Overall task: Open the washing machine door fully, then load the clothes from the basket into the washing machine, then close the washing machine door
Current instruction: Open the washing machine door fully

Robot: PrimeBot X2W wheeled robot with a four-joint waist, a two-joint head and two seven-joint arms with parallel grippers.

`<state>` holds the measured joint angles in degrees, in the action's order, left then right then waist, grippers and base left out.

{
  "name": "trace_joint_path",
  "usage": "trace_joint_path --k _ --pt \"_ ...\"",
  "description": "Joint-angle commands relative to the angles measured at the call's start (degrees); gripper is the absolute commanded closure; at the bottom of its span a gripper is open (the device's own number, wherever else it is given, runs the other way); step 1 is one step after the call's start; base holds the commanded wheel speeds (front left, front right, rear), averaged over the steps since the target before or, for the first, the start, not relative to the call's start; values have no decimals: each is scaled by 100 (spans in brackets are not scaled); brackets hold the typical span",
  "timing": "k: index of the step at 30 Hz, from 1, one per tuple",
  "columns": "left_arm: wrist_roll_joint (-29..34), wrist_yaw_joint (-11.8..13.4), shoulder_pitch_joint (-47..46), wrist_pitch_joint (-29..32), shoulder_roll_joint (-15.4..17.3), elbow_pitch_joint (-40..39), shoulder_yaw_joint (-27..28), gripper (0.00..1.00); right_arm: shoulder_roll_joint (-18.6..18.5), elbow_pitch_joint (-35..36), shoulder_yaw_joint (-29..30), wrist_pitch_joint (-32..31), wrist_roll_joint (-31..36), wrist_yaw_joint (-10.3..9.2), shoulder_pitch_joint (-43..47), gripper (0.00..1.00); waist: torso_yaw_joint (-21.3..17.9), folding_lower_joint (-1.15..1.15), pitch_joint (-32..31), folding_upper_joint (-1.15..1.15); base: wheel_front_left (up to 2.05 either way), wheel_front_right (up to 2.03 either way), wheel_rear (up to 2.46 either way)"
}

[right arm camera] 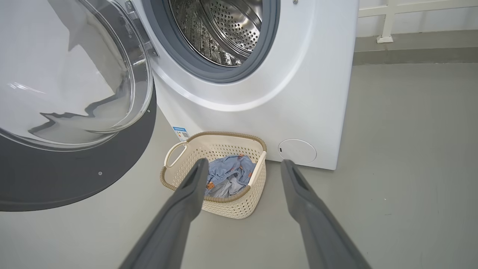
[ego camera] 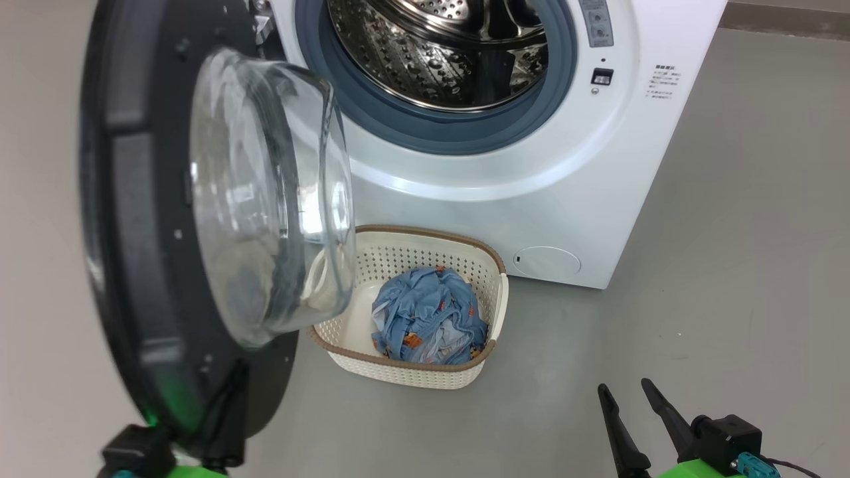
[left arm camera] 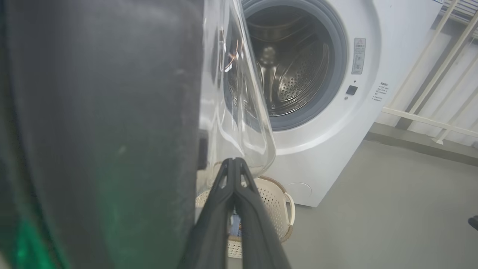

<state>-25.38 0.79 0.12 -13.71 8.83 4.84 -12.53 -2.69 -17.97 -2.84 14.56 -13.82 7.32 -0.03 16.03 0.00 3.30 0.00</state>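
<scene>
Door (ego camera: 133, 219): swung open at left, its glass bowl bulging rightward and overlapping the basket's left end in the head view. Whether the door is at its full swing, and so whether opening is done, cannot be told. Left gripper (left arm camera: 234, 161): fingers pressed together on nothing, low beside the door's inner face, tips near the bowl's lower edge. Basket (ego camera: 495, 292): on the floor just before the machine (ego camera: 531, 199), under the door opening. Clothes (ego camera: 425, 318): still bundled inside the basket. The drum (ego camera: 438, 60) looks empty where visible, so loading and closing remain. Right gripper (ego camera: 623, 385): fingers well apart, empty, above bare floor at lower right, aimed toward the basket in its wrist view.

Writing, left to right: blue sticker (right arm camera: 181, 133) low on the front, with a code square, unreadable; grey warning label (left arm camera: 358, 56) beside the gasket, unreadable; printed lines (ego camera: 666, 81) at far right, too small to read. No brand name is visible.
</scene>
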Motion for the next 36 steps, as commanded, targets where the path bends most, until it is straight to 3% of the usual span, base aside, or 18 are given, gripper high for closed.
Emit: trace_joint_path --k 1,18,36 --pt "-71 90 -85 -69 170 -22 391 100 -19 113 -134 44 3 17 -137 0 10 0 -1 0 0 0 0" --pt "-444 413 -109 -123 434 419 1592 100 -19 81 -163 44 -5 17 -120 0 -85 0 -50 0 0 0 0" --pt "-532 125 -1054 -128 1012 1804 2688 100 -19 102 -202 44 62 17 -245 0 -230 0 141 0 0 0 0"
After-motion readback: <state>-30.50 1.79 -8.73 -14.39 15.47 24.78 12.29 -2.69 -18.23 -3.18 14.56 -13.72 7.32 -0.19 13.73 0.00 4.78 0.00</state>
